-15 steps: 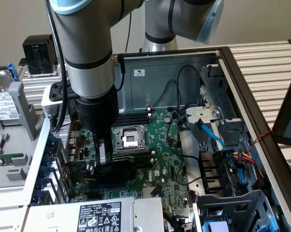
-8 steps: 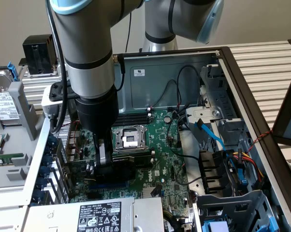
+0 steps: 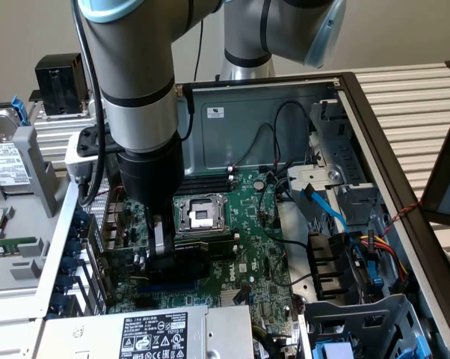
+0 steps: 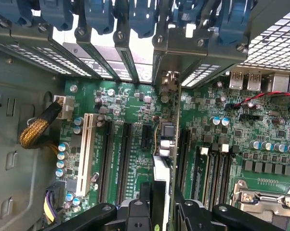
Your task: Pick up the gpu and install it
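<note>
My gripper (image 3: 162,258) reaches down into the open computer case over the expansion slots of the green motherboard (image 3: 259,250). In the wrist view the gpu (image 4: 165,144) appears edge-on as a thin upright card between the black fingers (image 4: 141,208), and my gripper (image 4: 162,211) is shut on it. The card's metal end (image 4: 168,81) lies against the rear slot openings of the case. Its lower edge runs along a black slot on the motherboard (image 4: 130,106); whether it is seated there is hidden. In the exterior view the arm covers most of the card.
The empty CPU socket (image 3: 199,213) lies just beside the gripper. Blue slot latches (image 4: 111,19) line the case's rear wall. The power supply (image 3: 158,333) sits at the front, and cables (image 3: 326,213) with drive cages (image 3: 352,269) fill the exterior view's right. A hard drive (image 3: 4,161) lies outside the case.
</note>
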